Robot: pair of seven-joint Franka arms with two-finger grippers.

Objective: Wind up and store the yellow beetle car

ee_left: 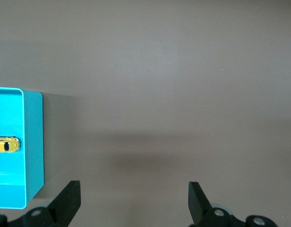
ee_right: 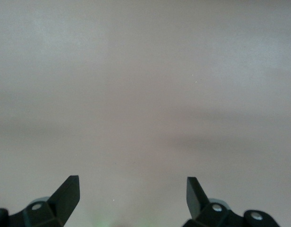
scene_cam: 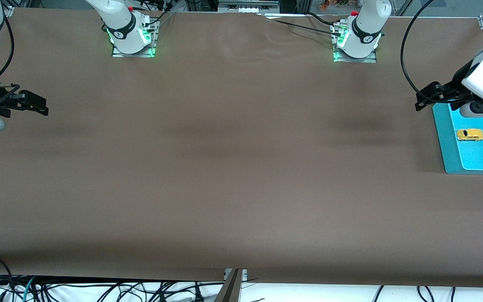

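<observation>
Yellow beetle car in blue tray, 3 o'clock on surface; untouched. Left gripper, right gripper: jaws open, empty. Next: grasp car.

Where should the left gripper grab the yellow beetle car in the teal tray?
Probably across its two long flanks, coming straight down. The yellow beetle car sits upright on the floor of the teal tray, apart from the walls, so both sides look free. The left gripper, open, hovers by the tray's corner; the right gripper waits, open.
</observation>
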